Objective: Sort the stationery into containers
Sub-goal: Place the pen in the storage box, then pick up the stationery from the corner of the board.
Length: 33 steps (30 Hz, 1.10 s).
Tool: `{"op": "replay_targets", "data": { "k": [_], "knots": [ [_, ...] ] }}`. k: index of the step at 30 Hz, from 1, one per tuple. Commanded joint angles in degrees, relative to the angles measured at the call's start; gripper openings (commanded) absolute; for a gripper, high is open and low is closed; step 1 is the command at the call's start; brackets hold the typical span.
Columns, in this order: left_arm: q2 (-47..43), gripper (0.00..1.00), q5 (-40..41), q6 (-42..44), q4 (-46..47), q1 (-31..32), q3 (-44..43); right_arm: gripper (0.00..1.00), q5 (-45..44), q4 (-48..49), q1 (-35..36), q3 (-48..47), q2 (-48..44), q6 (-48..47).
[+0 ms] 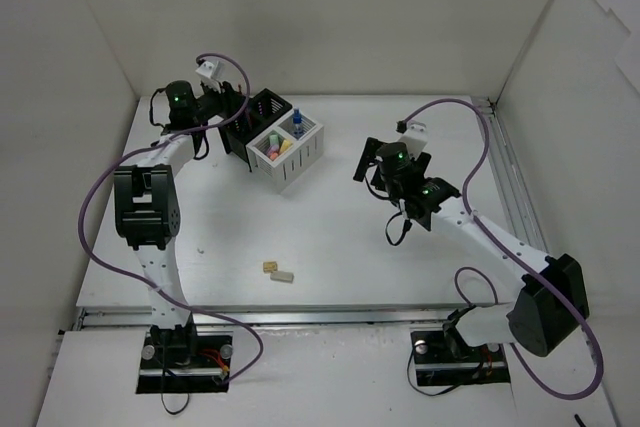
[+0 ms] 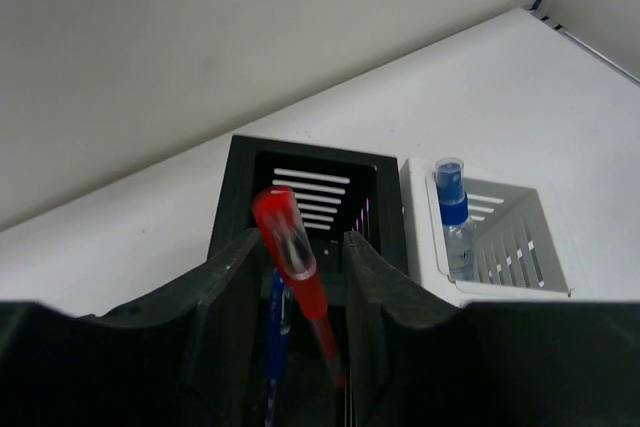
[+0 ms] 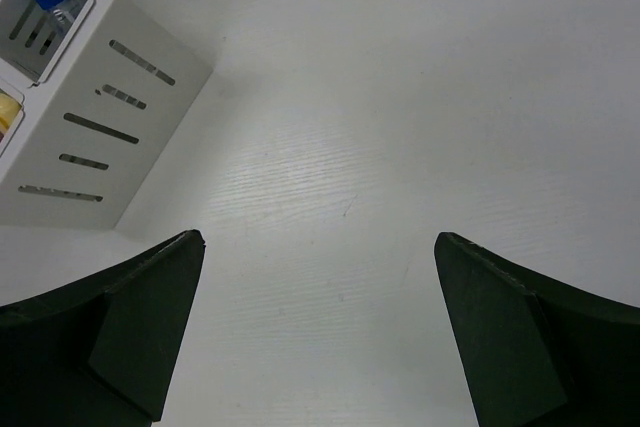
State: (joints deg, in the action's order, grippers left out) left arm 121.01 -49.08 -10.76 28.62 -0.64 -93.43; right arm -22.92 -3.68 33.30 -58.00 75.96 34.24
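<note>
As red pen (image 2: 305,287) leans within left gripper (image 2: 300,240), seemingly loose, jaws parted

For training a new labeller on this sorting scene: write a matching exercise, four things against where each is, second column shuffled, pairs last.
Things
1. thin red plastic pen
2. clear plastic bottle with a blue cap
3. two small beige block erasers
4. right gripper

Places
A. on the white table, near the arm bases
B. at the left gripper, between its jaws, above the slatted black box
C. open above the table, beside the slatted white box
D. standing inside the white box

Pairs: 1-B, 2-D, 3-A, 4-C
</note>
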Motion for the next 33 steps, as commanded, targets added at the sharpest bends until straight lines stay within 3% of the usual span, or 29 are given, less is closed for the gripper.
{"op": "replay_targets", "data": {
  "k": [1, 4, 10, 13, 14, 16, 21, 28, 31, 33],
  "knots": [
    [-6.5, 0.33, 1.4, -2.2, 7.8, -0.1, 3.2, 0.98, 2.3, 2.0, -1.0, -2.7, -0.3, -0.1],
    [-7.5, 0.51, 0.9, -1.6, 6.2, -0.1, 4.6, 0.98, 2.8, 2.1, -1.0, -2.0, -1.6, 0.0],
    [-13.5, 0.58, 0.7, -1.0, 5.7, -0.1, 9.7, 0.98, 3.3, 2.2, -1.0, 2.0, -8.2, 0.5],
    [-18.1, 0.95, 0.7, -0.7, 3.1, -0.1, 11.9, 0.98, 4.4, 2.1, -1.0, 4.4, -11.5, -0.6],
    [-19.4, 1.0, 1.0, -0.7, 1.4, -0.1, 12.6, 0.98, 5.2, 2.0, -1.0, 5.5, -12.1, -1.1],
    [-24.2, 1.0, 2.7, -0.2, -1.8, 0.7, 15.3, 0.98, 7.3, 1.9, -0.9, 6.1, -13.4, -4.7],
    [-37.4, 1.0, 14.0, 1.9, -22.7, 7.0, 21.6, 0.98, 6.9, 0.9, 0.9, 8.0, -14.1, -10.3],
    [-51.2, 1.0, 37.2, -7.1, -43.6, 18.5, 35.0, 0.98, 1.7, 0.1, 1.3, 10.4, -14.8, -10.8],
    [-54.6, 1.0, 43.3, -12.6, -50.0, 21.5, 39.9, 0.98, 1.3, -0.3, 1.3, 11.7, -15.4, -10.7],
    [-56.1, 1.0, 43.2, -15.0, -50.4, 24.1, 45.3, 0.98, 1.0, -0.8, 1.2, 12.1, -15.7, -10.0]
  ]
}}
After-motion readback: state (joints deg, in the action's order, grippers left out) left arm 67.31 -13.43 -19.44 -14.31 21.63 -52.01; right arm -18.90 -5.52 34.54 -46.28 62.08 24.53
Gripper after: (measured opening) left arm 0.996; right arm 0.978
